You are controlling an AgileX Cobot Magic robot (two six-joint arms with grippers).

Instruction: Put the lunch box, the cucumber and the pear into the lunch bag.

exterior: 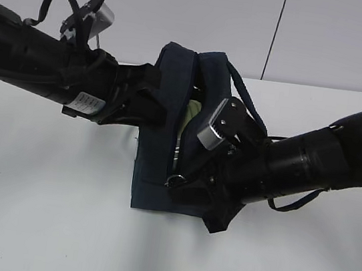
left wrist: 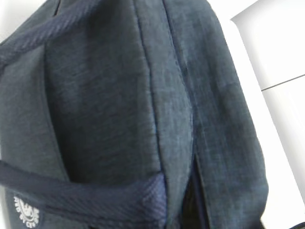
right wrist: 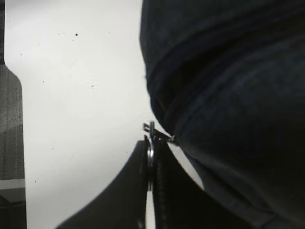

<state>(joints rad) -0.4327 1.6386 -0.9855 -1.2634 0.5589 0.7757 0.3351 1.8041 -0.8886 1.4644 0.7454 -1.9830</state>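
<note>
Your right gripper (right wrist: 151,162) is closed on the silver ring pull (right wrist: 150,155) of the dark navy fabric lunch bag (exterior: 160,139), which stands mid-table between both arms. Through its open top you see a pale sage-green lid, probably the lunch box (exterior: 191,113); the cucumber and pear are not visible. Your left gripper presses at the bag's side, and I cannot tell how wide it stands. If that hold is loose, pulling the zipper may drag or tip the bag.
</note>
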